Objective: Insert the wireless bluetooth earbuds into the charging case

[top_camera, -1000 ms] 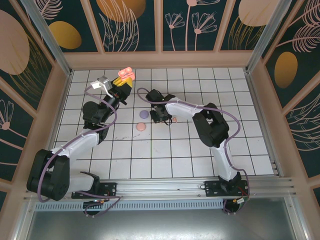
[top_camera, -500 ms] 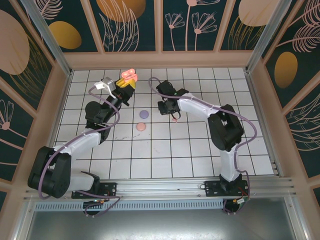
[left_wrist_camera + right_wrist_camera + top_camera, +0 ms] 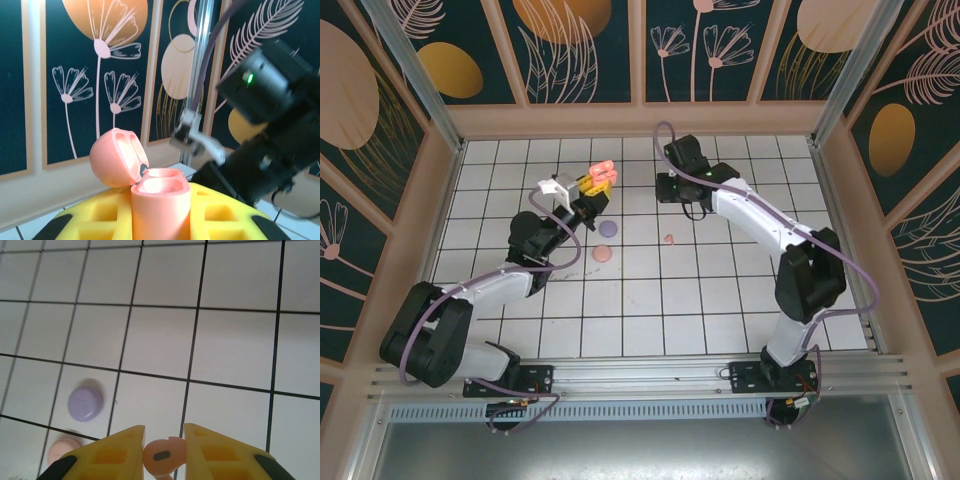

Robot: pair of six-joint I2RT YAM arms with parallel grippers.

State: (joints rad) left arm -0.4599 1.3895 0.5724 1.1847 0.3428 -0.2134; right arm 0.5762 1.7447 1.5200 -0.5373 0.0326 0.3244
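Grips the salmon-pink charging case [image 3: 160, 217] upright between the yellow fingers [image 3: 220, 210] of the left tool [image 3: 161, 197], closed narrow on its body. Keeps the lid [image 3: 114, 159] flipped open, tilted back to the left of the case's mouth. Carries the case raised above the white tiled counter [image 3: 720, 300], toward the far side.

Pinches one salmon-pink earbud [image 3: 161, 456] in the right tool [image 3: 164, 430], jaws drawn close against it, clear of the tiles below.

Finds a second small pink bud [image 3: 668, 238] lying loose on the counter between the two arms. Places it right of a purple disc [image 3: 608, 228] and a pink disc [image 3: 603, 253], both flat on the tiles, near each other but apart.
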